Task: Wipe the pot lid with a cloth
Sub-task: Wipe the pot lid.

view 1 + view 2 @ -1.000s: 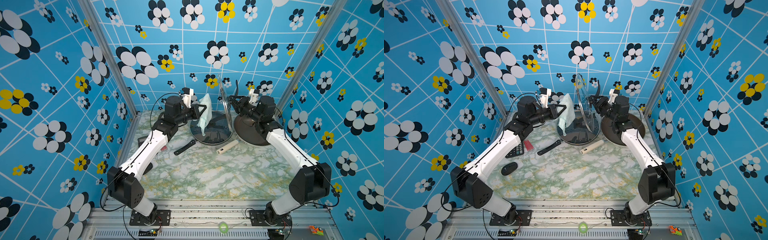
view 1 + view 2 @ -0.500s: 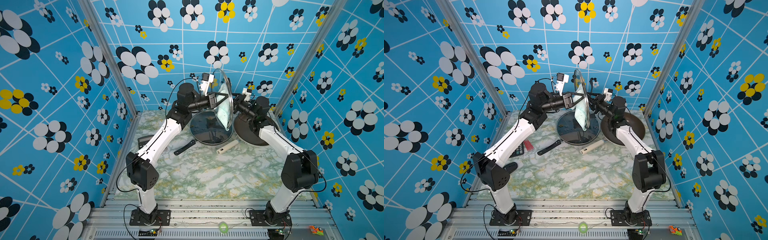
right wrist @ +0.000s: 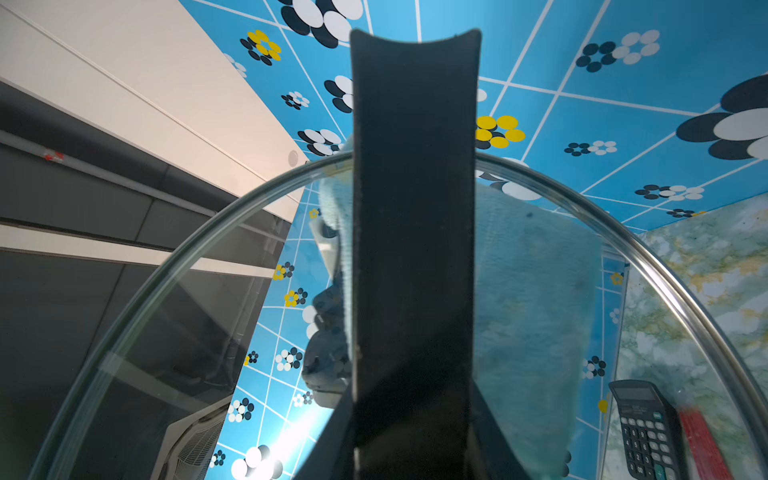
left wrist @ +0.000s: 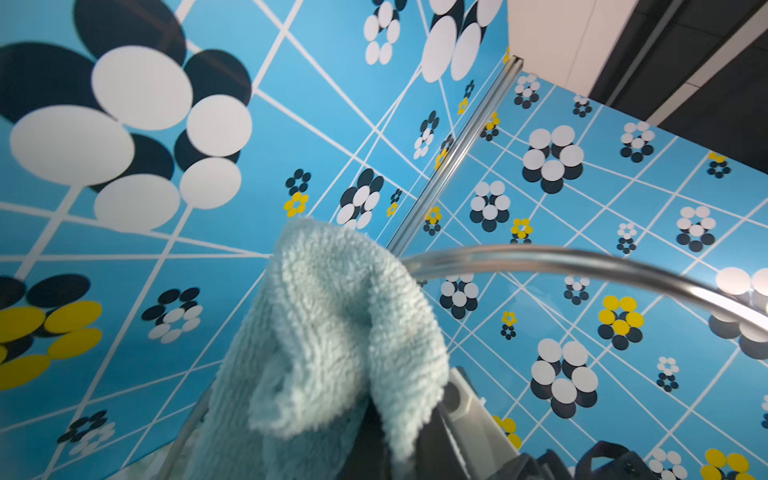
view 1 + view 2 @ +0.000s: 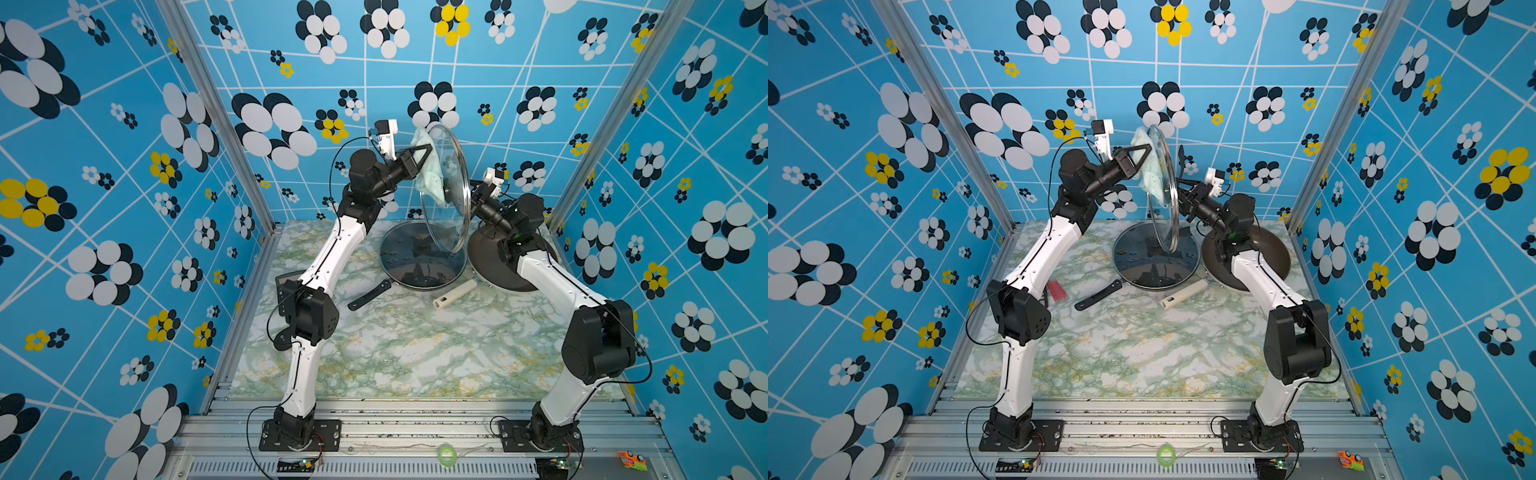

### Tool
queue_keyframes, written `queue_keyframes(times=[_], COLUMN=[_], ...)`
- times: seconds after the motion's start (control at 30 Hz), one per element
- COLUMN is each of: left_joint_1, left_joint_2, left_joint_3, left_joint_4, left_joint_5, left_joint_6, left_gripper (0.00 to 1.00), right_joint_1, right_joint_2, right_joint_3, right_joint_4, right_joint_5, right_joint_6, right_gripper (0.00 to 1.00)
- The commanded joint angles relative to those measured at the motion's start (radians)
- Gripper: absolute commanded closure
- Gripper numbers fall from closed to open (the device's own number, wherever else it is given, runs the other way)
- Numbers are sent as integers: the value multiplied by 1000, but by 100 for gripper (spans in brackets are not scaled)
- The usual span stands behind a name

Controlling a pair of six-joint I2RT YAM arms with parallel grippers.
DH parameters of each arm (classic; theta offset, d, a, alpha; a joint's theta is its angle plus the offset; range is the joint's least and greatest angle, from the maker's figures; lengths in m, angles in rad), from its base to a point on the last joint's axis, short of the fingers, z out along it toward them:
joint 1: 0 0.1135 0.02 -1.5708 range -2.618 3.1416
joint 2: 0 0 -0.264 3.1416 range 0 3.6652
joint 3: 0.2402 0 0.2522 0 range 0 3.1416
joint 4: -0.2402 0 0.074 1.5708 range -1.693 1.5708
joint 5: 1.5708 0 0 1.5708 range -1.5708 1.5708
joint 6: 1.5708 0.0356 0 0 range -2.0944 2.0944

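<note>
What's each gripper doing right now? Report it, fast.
Left gripper: closed, holding the cloth.
Right gripper: closed, holding the lid by its handle.

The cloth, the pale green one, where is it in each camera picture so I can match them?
In a top view: cloth upper middle, against the upright pot lid.
In a top view: cloth upper middle, beside the edge-on pot lid.
Left wrist: cloth lower middle, pot lid rim behind.
Right wrist: cloth right of centre, behind the pot lid glass.
Shared landmark: the pot lid.
</note>
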Motion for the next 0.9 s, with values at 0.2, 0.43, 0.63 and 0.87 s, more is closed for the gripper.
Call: queue_keyframes(times=[0.2, 0.43, 0.63, 0.87], left_joint_1=[-117, -200, -180, -111], left_joint_2=[-205, -352, -392, -273], left_joint_3=[-439, -461, -329, -269], left_joint_4=[103, 84, 32, -53], left_joint_5=[41, 170, 77, -136], left_joint_6=[-14, 105, 237, 195], left_gripper=[100, 100, 100, 100], right_joint_1=[15, 11, 14, 17], right_joint_2=[88, 218, 189, 114], right_joint_3=[273, 355, 248, 189], right_joint_4=[329, 325, 324, 379], right_joint_5=[123, 161, 120, 106], right_joint_6=[36, 82, 76, 97], right_gripper=[100, 100, 100, 100])
